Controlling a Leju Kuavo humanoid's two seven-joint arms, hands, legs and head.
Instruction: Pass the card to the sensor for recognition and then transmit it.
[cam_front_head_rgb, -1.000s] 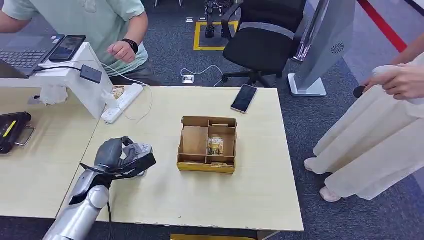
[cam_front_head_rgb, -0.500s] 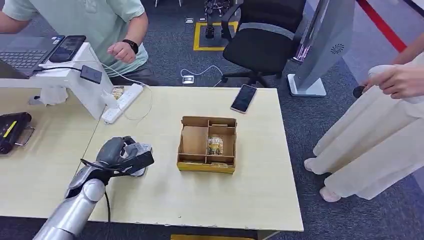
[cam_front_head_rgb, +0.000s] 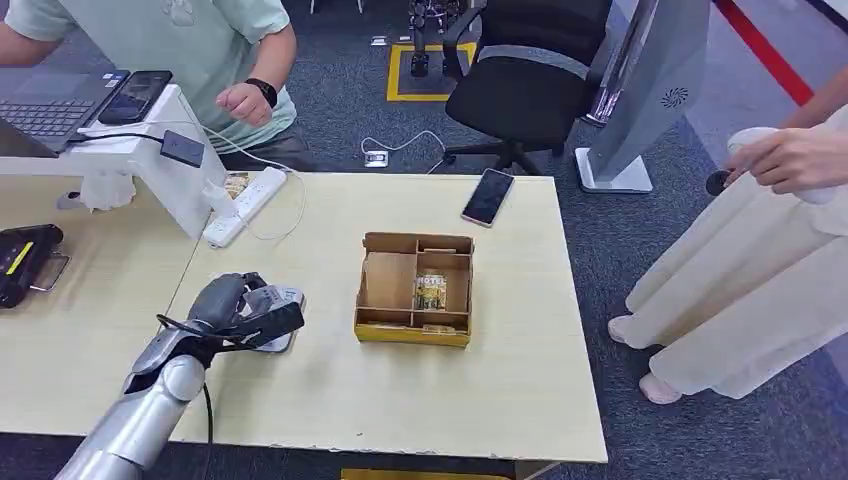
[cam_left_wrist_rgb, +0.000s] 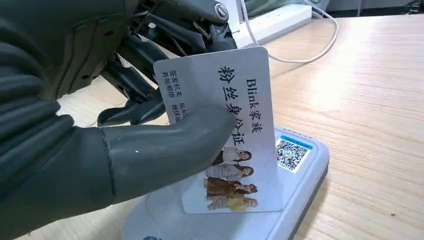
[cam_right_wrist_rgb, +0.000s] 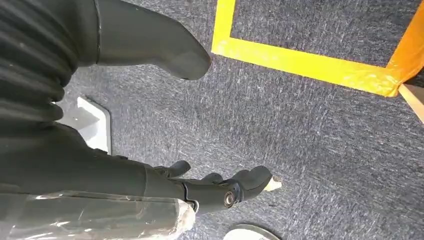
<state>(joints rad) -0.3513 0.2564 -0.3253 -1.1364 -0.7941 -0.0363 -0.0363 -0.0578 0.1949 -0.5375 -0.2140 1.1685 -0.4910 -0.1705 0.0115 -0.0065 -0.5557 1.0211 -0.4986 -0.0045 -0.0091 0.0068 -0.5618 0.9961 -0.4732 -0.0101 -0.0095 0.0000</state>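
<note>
- Left hand (cam_front_head_rgb: 238, 312), at the near left of the table (cam_front_head_rgb: 520, 380), pinches the card (cam_left_wrist_rgb: 222, 125) between its thick thumb and the dark fingers (cam_left_wrist_rgb: 131, 82) behind it.
- Card stands on edge, its lower edge down on the sensor (cam_left_wrist_rgb: 300, 170), a pale flat pad lying on the tabletop; the head view shows the sensor (cam_front_head_rgb: 280, 318) mostly under the hand.
- Left wrist view reads the card face: "Blink" beside large Chinese characters, smaller Chinese lines, a printed row of figures. The sensor carries a QR sticker with a blue strip.
- Right hand (cam_right_wrist_rgb: 200, 185) hangs over grey carpet crossed by yellow tape (cam_right_wrist_rgb: 305, 67); fingers spread and lightly curled, holding nothing.
- Mid-table: a cardboard box (cam_front_head_rgb: 415, 290) with compartments; a small printed pack sits in one, lettering too small to read.
- Far edge: a phone (cam_front_head_rgb: 488, 196) face up; a white power strip (cam_front_head_rgb: 245, 205) on the left.
- Beyond: a seated person (cam_front_head_rgb: 190, 60) at a laptop (cam_front_head_rgb: 50, 100); a black office chair (cam_front_head_rgb: 530, 80).
</note>
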